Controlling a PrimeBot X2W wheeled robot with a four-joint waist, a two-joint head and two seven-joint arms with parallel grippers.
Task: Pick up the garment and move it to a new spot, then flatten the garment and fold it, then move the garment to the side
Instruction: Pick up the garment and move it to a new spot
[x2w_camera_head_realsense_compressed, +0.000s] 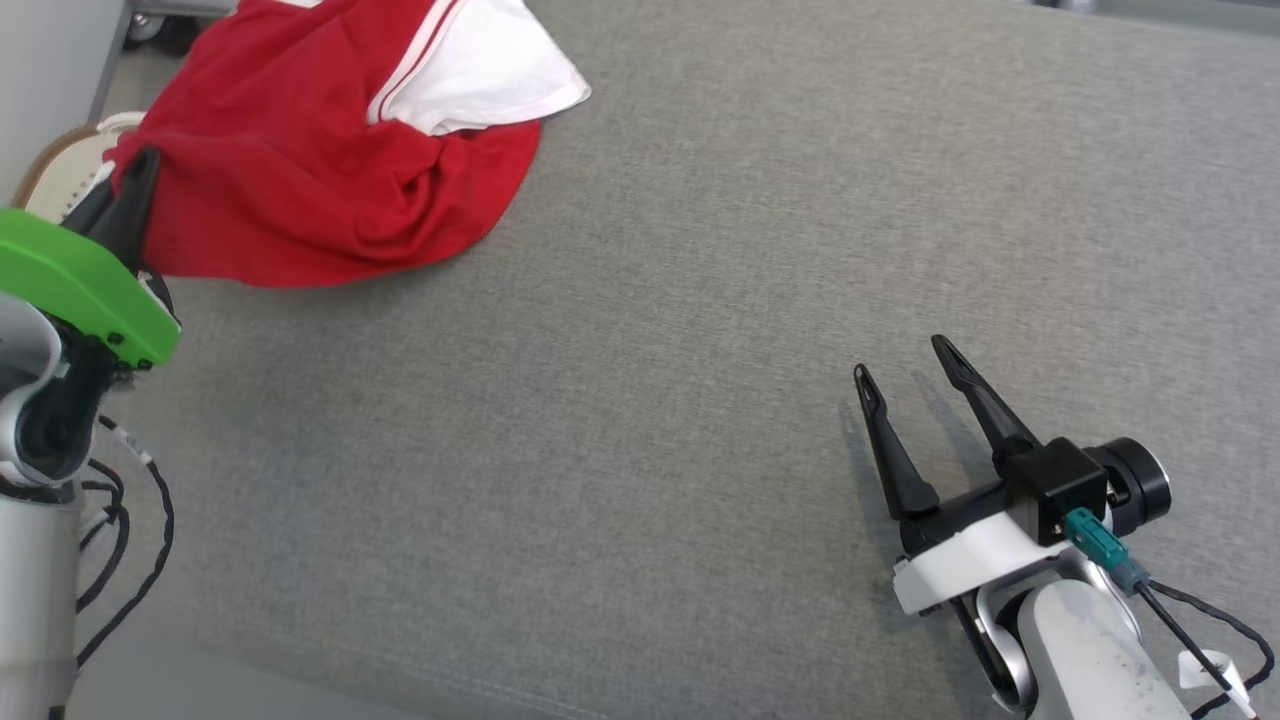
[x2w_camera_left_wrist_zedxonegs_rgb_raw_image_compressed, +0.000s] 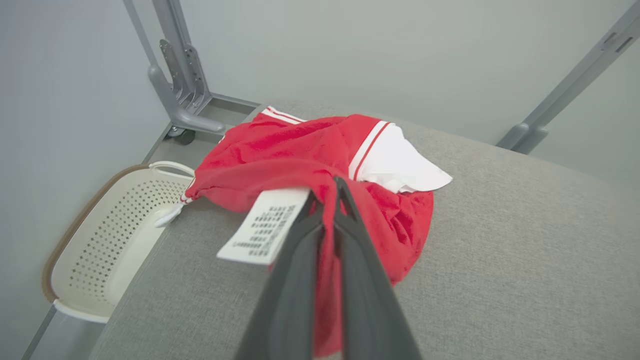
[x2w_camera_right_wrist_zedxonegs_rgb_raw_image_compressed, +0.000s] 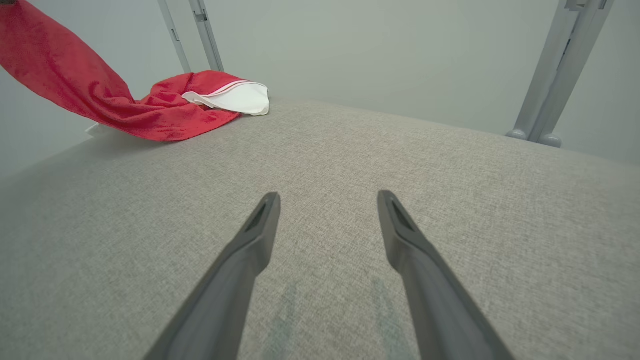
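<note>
Pinching the red garment (x2w_camera_head_realsense_compressed: 300, 190) at 10 o'clock, left gripper (x2w_camera_head_realsense_compressed: 135, 185) is clamped tight to lift it, while right gripper (x2w_camera_head_realsense_compressed: 905, 358) sits spare at 4 o'clock, jaws spread wide.

The left gripper (x2w_camera_head_realsense_compressed: 140, 170) is at the table's (x2w_camera_head_realsense_compressed: 650, 400) left edge near the far corner, its dark fingers pinched tight on a fold of the red garment (x2w_camera_head_realsense_compressed: 300, 180). The right gripper (x2w_camera_head_realsense_compressed: 900, 358) sits low over the near right part of the table, fingers spread wide and holding nothing.
</note>
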